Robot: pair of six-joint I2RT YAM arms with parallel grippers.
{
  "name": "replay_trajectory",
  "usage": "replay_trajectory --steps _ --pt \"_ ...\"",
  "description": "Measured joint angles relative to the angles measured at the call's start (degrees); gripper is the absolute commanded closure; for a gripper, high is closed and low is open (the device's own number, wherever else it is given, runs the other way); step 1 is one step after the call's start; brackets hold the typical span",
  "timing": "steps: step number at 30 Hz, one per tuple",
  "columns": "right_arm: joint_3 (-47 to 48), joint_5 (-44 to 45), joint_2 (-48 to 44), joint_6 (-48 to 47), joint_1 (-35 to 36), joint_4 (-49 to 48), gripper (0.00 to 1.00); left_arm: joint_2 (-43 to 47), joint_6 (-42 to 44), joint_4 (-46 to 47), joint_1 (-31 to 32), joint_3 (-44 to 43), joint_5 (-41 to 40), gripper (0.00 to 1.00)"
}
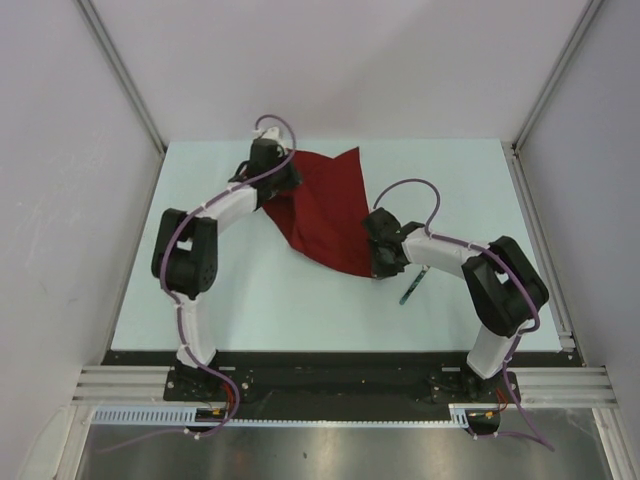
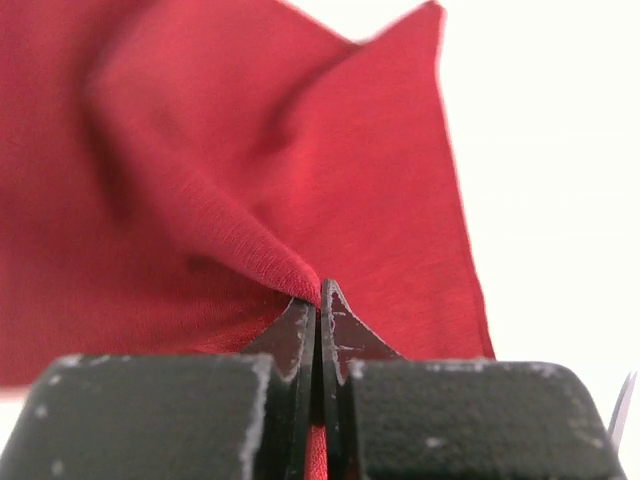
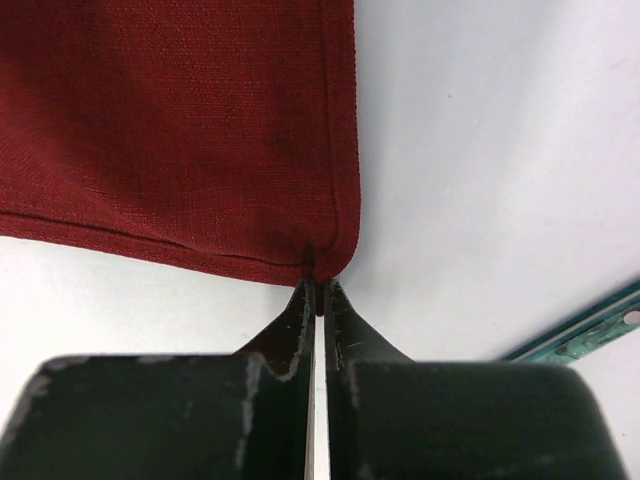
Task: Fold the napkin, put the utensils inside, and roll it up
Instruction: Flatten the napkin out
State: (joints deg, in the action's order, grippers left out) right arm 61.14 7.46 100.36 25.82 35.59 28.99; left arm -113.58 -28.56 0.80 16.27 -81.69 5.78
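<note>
I see napkin [image 1: 325,215] dark red, plain, no pattern; fine weave shows on wrist views. Under it, counter [image 1: 300,300] pale mint. Beside it, utensil [image 1: 410,290] teal-green. Jaws black, edges scuffed grey-white. Both arms [image 1: 225,208] white, black joints.

Two white-and-black arms trailing purple cables.
The left arm [image 1: 200,250] and right arm [image 1: 480,275] share white tube links, bulky black joint housings and black base mounts, and a purple cable [image 1: 275,125] loops along each. The left pincer [image 2: 320,297] and right pincer [image 3: 318,292] have black tapering fingers [image 2: 298,332] on blocky black carriers [image 2: 150,420] flecked with pale scuffs.
</note>
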Motion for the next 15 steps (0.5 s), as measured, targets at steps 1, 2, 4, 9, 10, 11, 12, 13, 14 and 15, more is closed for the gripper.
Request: replay_trajectory --steps 1,2,4,9,10,11,12,13,14,15 --pt "-0.2 0.2 -0.1 0.0 -0.1 0.0 1.0 -1.7 1.9 -0.8 1.4 -3.1 0.1 0.89" --pt "-0.3 0.3 -0.3 0.0 -0.1 0.0 1.0 -3.7 4.2 -1.7 2.8 -6.9 0.4 0.84" --pt "-0.4 0.4 -0.4 0.0 -0.1 0.0 1.0 -7.4 8.4 -3.7 5.4 -13.2 0.2 0.54" --pt "-0.9 0.5 -0.7 0.0 -0.2 -0.2 1.0 -11.3 16.0 -9.6 10.4 -17.3 -6.1 0.25" --pt "-0.9 0.5 -0.7 0.0 -0.2 -0.2 1.0 -11.1 16.3 -9.8 10.8 -16.0 -7.5 0.24" --pt "-0.9 0.5 -0.7 0.0 -0.2 -0.2 1.0 -10.6 16.4 -9.8 10.8 -14.1 -9.0 0.25" --pt "-0.9 0.5 -0.7 0.0 -0.2 -0.2 1.0 -9.7 16.2 -9.9 10.5 -11.6 -10.5 0.24" --pt "-0.9 0.5 -0.7 0.0 -0.2 -0.2 1.0 -8.9 16.0 -10.1 9.9 -9.4 -11.6 0.24" --pt "-0.9 0.4 -0.7 0.0 -0.2 -0.2 1.0 -7.6 15.3 -10.0 9.2 -6.7 -12.9 0.24" --pt "-0.9 0.4 -0.7 0.0 -0.2 -0.2 1.0 -6.3 14.4 -10.3 8.0 -3.8 -14.2 0.24"
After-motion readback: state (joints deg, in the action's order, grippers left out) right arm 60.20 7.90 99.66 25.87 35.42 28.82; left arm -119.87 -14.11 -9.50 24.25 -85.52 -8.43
